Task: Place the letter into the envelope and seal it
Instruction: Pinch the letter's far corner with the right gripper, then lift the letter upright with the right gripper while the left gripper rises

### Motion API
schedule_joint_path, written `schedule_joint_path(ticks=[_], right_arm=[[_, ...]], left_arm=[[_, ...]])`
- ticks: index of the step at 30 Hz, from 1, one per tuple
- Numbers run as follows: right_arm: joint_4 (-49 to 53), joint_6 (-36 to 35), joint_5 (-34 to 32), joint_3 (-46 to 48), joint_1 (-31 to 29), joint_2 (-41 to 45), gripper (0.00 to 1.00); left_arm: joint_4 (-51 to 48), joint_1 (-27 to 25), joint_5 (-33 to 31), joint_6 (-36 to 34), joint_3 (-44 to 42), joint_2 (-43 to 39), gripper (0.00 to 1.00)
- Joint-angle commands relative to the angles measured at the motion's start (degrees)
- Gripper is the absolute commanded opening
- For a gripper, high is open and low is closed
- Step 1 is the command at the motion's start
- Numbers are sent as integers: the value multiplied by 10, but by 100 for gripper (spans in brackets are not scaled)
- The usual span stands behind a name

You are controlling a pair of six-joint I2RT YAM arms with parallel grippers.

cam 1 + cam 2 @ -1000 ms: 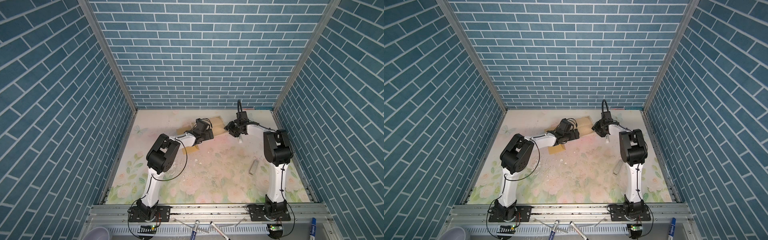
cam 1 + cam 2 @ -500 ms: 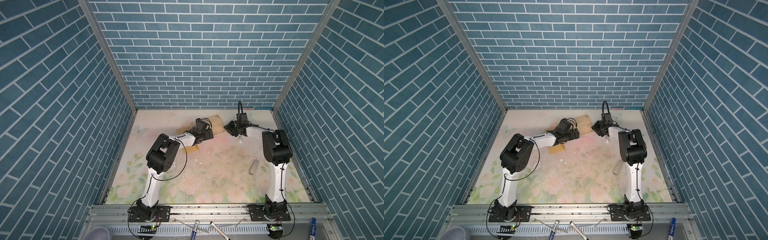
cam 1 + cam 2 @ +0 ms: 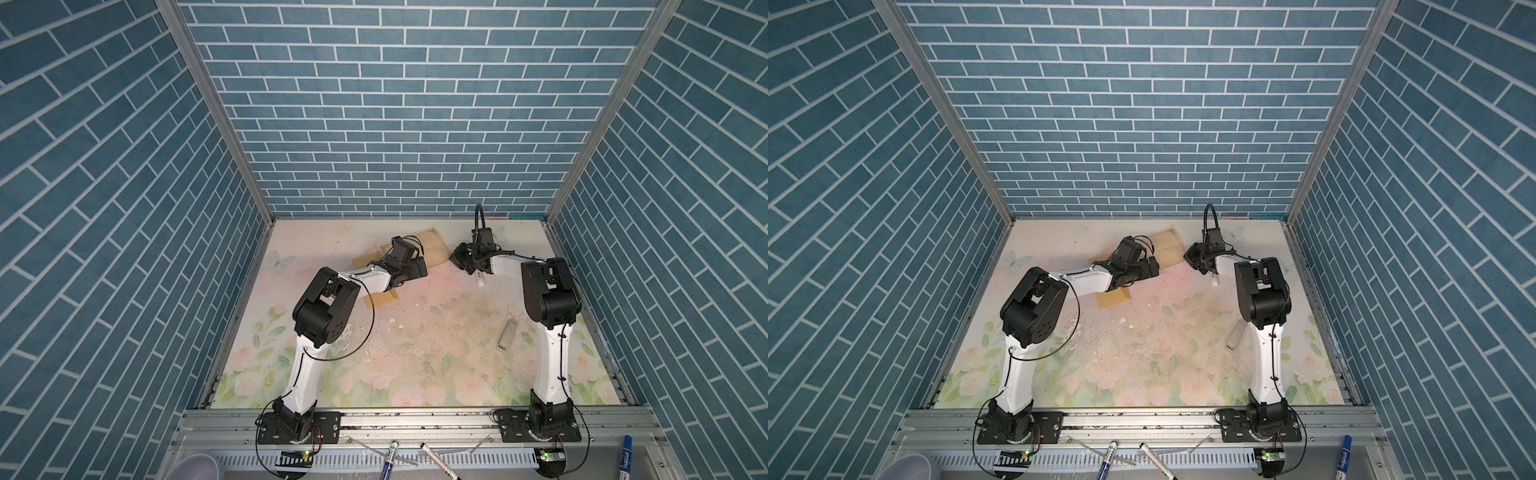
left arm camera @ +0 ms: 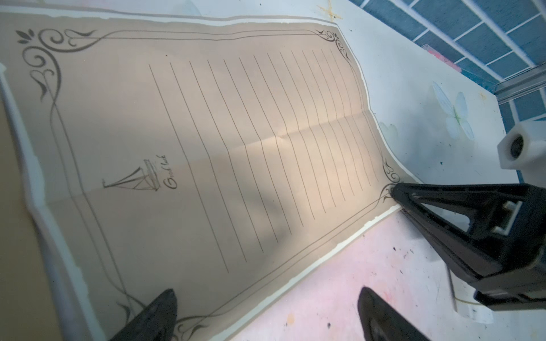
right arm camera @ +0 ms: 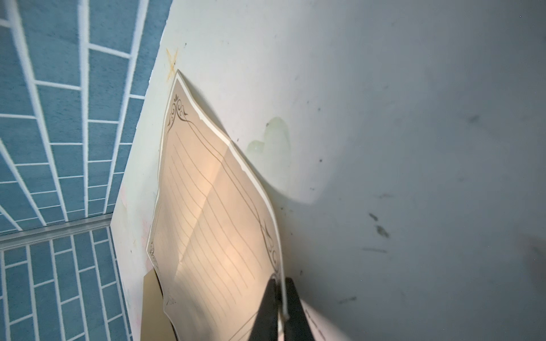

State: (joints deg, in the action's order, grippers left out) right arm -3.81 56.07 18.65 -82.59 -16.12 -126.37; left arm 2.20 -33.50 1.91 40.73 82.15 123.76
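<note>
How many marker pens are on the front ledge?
3 on the front ledge: left pen and middle pen near its centre, right pen by the right arm's base. Others may be cut off below.

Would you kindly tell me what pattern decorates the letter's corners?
The letter has dark scrollwork corners, clearest in the left wrist view.

The left arm and the right arm are each built of smooth glossy white link shells joined by bulky matte black joint housings. Each stands on a flat black base plate fixed with small silver screws. A thin black cable loops off the left arm, and the right gripper has black plastic fingers shaped as tapering wedges with triangular cut-outs.
</note>
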Motion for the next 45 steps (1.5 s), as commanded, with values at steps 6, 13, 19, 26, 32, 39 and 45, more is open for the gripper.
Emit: schedule_joint_path(ticks=[6,13,19,26,32,39,45], right_arm=[[-20,-25,-17,11,-1,3,0],[-39,-81,-28,11,2,86,0],[-17,-174,-34,3,3,173,0],[22,-281,-9,-3,1,264,0],[54,-346,41,-9,-1,321,0],[105,-435,103,-10,-8,386,0],[135,-499,164,5,-15,443,0]], left_arm=[[-40,3,12,2,13,16,96],[-70,3,0,-84,80,-24,97],[-68,3,-39,-194,81,-114,100],[25,4,-68,-305,-49,-268,100],[51,4,-55,-364,-127,-361,100],[64,19,-14,-399,-195,-435,100],[88,43,52,-413,-250,-494,100]])
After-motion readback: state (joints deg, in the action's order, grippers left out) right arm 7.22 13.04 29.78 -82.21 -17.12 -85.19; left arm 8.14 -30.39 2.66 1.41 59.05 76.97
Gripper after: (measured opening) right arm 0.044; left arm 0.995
